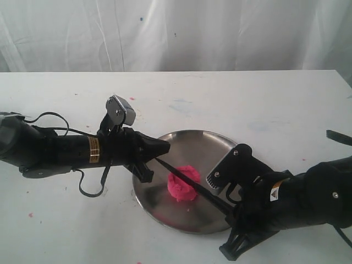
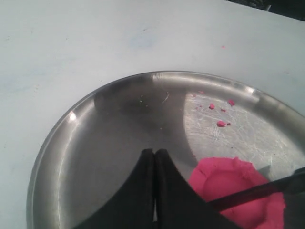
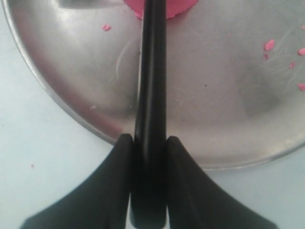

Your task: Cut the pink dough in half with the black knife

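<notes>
Holding soft pink dough lump (image 1: pixel 184 184): round steel plate (image 1: pixel 190 144), frame centre | right gripper (image 3: pixel 149 139) clamps slim black knife (image 1: pixel 206 193) | left gripper (image 2: pixel 155 151) fingers together

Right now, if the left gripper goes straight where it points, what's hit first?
Likely bare steel plate just ahead of the shut left gripper, though depth is unclear. The pink dough and black knife sit off to one side.

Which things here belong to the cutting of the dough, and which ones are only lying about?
For the job:
- pink dough
- black knife, held in the right gripper
- steel plate under the dough

Lying about:
- pink crumbs on the plate
- small coloured stains on the table
</notes>
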Controlling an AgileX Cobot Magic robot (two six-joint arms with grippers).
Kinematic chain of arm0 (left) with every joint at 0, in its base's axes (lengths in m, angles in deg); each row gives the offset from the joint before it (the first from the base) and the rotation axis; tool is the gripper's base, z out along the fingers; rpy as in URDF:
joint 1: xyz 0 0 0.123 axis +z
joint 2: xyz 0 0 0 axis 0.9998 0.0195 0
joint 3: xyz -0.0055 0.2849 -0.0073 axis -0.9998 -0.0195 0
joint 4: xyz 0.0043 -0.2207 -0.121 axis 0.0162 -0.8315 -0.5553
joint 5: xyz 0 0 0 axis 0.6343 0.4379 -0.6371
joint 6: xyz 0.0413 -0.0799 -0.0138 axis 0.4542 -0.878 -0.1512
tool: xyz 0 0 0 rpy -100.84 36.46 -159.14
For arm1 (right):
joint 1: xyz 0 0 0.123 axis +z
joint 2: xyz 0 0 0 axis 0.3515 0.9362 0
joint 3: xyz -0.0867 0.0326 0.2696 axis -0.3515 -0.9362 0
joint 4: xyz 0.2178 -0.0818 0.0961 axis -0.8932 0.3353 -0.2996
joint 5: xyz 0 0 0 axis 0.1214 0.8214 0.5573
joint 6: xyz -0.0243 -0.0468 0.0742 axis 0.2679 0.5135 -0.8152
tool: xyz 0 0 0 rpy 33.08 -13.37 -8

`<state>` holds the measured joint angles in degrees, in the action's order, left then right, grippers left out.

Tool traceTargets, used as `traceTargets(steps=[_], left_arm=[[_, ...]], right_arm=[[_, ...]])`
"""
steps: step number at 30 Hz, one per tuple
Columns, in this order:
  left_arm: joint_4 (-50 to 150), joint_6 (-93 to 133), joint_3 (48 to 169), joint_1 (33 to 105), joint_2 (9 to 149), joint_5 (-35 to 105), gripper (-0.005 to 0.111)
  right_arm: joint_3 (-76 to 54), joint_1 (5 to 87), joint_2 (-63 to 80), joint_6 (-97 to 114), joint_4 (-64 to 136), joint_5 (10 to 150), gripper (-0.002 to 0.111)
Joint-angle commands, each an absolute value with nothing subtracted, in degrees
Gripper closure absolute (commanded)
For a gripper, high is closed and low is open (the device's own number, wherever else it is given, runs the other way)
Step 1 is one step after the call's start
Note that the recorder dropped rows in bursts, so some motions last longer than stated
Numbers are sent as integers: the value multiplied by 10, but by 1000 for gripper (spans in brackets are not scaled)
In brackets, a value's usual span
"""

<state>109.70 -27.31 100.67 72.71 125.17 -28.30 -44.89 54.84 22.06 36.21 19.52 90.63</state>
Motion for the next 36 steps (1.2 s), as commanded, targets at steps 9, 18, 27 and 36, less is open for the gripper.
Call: traceTargets(steps=[9, 18, 27, 36], left_arm=[[1104, -272, 1007, 728, 1286, -281, 107], [1109, -272, 1007, 728, 1286, -255, 107], [1109, -272, 1007, 728, 1286, -255, 107], [1110, -272, 1007, 728, 1286, -255, 107]], right_arm=[[-452, 549, 222, 358, 198, 910, 108], [-452, 549, 222, 358, 198, 909, 108], [-452, 549, 222, 358, 193, 909, 108], [-452, 549, 222, 357, 193, 909, 108]])
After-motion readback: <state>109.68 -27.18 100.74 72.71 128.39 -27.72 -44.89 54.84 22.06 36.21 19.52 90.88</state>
